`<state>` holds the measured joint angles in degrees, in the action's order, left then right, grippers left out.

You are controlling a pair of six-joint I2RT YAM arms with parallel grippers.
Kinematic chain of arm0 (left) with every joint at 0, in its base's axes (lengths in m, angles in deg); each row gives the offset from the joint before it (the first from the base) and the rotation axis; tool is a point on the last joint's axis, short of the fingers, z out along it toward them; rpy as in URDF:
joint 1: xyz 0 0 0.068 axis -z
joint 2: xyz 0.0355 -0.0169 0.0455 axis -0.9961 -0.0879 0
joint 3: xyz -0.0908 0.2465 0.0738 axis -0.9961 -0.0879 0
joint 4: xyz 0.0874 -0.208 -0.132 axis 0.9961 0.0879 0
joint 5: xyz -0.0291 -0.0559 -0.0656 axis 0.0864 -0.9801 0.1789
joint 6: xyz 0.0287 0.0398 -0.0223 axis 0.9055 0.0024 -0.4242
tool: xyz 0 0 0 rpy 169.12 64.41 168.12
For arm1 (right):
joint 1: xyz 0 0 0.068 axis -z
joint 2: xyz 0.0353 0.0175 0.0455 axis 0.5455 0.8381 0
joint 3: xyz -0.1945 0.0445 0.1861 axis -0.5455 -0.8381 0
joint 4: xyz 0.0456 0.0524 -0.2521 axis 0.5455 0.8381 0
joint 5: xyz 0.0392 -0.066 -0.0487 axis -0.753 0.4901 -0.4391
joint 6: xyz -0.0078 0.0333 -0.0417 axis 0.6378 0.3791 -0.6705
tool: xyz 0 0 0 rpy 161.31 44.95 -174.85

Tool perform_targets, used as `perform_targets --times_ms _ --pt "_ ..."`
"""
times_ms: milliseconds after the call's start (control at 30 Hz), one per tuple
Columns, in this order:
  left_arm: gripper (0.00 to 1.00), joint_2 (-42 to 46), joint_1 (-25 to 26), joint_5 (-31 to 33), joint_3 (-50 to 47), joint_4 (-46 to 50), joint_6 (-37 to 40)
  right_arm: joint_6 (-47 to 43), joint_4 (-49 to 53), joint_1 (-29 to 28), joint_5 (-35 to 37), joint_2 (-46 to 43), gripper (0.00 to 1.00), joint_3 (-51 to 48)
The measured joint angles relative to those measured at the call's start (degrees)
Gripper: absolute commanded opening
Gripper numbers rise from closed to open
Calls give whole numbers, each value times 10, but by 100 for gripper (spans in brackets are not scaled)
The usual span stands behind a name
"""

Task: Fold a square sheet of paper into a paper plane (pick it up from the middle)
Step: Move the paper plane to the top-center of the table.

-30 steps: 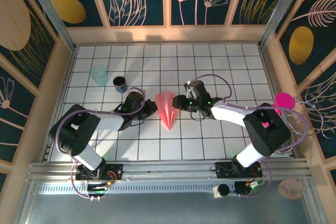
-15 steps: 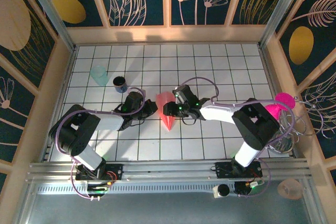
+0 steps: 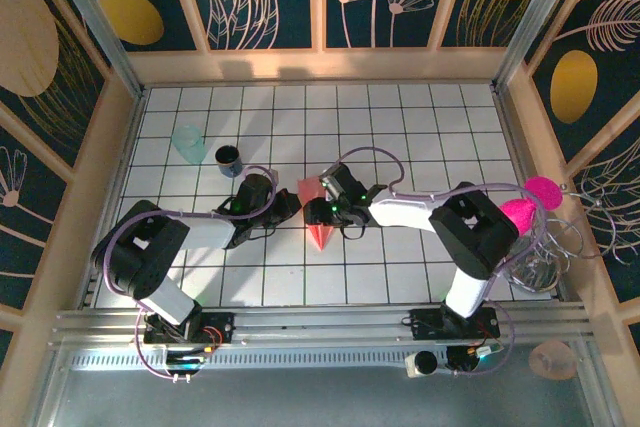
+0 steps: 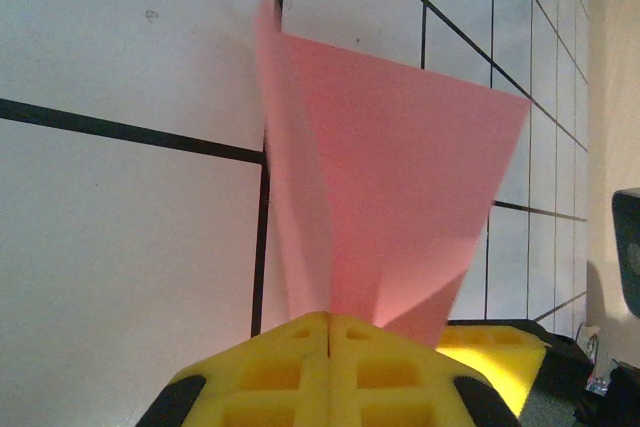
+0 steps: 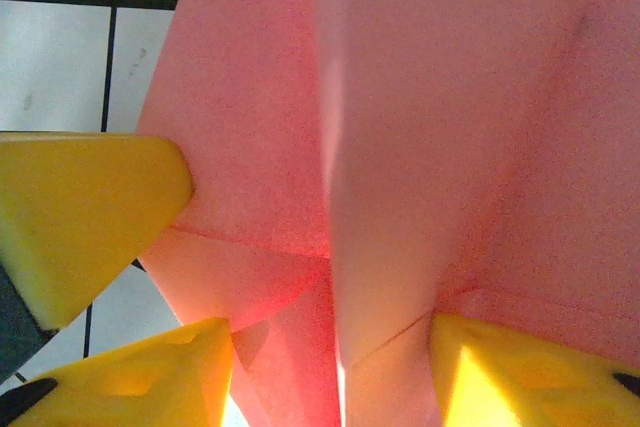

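Paper plane (image 3: 319, 234), salmon-pink and creased down its centre, was pictured mid-way across the tiled table (image 3: 400, 127). It was pinched by the left gripper (image 4: 328, 337), fingers pressed together, apparently to steady it. The right gripper (image 5: 330, 367) was spread astride the raised fold, seemingly for a fresh hold.
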<state>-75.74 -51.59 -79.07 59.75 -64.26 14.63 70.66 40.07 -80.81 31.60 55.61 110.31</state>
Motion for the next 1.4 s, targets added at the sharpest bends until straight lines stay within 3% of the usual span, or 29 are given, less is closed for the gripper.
perform_targets --times_ms 733,1033,1267,1400 --pt "1 0 0 0 0 1 0 6 41 -9 48 1 30 2" --pt "43 28 0 23 0 29 10 18 68 -10 78 1 17 21" --pt "67 81 0 88 0 83 32 20 101 -10 118 1 11 39" --pt "76 103 0 120 0 106 40 20 110 -10 126 2 12 48"
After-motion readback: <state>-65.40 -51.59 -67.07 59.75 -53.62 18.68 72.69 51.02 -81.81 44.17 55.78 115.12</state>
